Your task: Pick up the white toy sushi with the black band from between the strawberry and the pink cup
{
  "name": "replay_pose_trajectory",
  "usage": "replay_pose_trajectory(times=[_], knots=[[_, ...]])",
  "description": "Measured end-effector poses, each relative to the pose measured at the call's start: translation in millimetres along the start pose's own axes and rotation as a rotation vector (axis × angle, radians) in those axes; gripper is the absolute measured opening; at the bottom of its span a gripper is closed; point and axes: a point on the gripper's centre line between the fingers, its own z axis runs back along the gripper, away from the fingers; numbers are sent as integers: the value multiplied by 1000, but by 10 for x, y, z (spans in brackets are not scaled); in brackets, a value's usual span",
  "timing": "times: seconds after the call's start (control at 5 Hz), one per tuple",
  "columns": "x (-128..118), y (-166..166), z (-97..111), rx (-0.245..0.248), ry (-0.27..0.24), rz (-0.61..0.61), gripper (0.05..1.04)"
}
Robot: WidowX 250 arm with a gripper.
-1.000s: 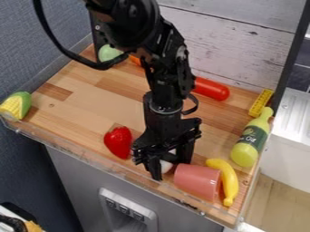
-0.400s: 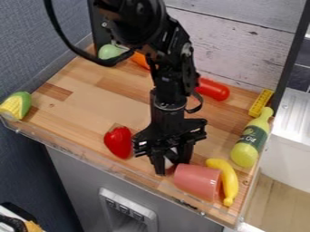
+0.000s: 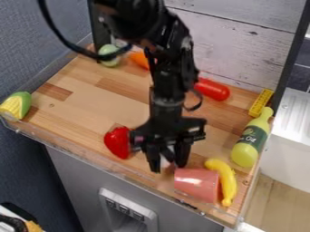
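Far left: toy corn (image 3: 15, 105), yellow with green husk, lay at the left corner of the wooden counter (image 3: 91, 95). Back left: pale green round toy (image 3: 109, 55), with an orange toy (image 3: 138, 59) to its right, partly behind the arm (image 3: 169, 72). Front, left of centre: red toy strawberry (image 3: 117, 142), just beside the pincer. Arm entered from the top edge; the pincer (image 3: 168, 168) hung low over the front of the counter, pointing down. White object (image 3: 164, 162) noted at the pincer, partly hidden by it; could not tell whether the pincer was gripping it or stood open around it. Pink cup (image 3: 196, 185) lay on its side immediately right of and in front of the white object, mouth facing right. Back: red elongated toy (image 3: 212, 89), near the plank wall (image 3: 242, 41). Toy banana (image 3: 225, 181) lay lengthwise beside the cup's mouth. Right edge: green oil bottle (image 3: 250, 141), dark label, lying at a slant; yellow perforated block (image 3: 261, 103) just behind it.
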Motion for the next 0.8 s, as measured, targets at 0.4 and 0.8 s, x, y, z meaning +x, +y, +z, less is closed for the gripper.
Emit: replay_pose_trajectory(times=[0.4, 0.8], knots=[[-41, -7, 661, 20, 8, -408, 522], [628, 59, 991, 35, 13, -880, 522]])
